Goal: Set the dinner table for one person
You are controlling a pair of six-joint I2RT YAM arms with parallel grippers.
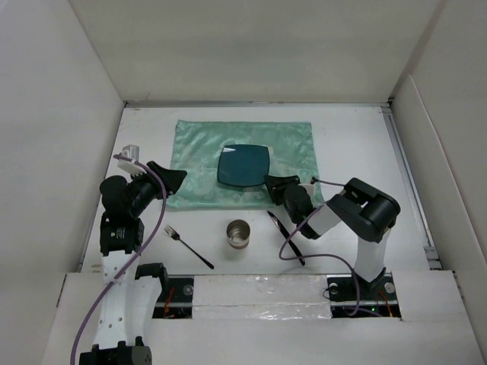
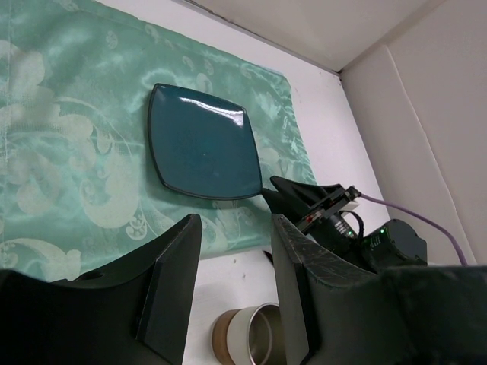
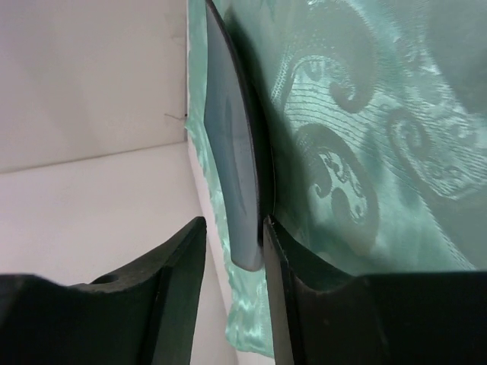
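Right gripper (image 3: 233,228): jaws parted by a narrow gap and grasping nothing. The near right corner of the plate (image 1: 243,166) reaches into this gap, with its rim against or very close to one finger and apart from the other.
Left gripper (image 2: 236,222): released and empty. It hovers over the left part of the cloth (image 1: 202,152), well apart from the plate.
Plate: it appears to lie flat on the cloth, at about the middle.
Dinner table (image 1: 358,152): the white surface carries the cloth at its far middle. The cup (image 1: 239,234), the fork (image 1: 188,246) and what seems to be a knife (image 1: 274,222) lie on bare surface near the arm bases.
Step in hand: probably the settling of the plate. To do it well, the right gripper should open wider before it moves and then back straight out — a sideways pull could drag the rim and wrinkle the shiny cloth.
Edges: a fair strip of cloth is left in front of the plate, about as much as behind it.
Open room: free cloth on both sides of the plate can take the cutlery. The knife lies partly under the right arm's cable — that reach needs care.
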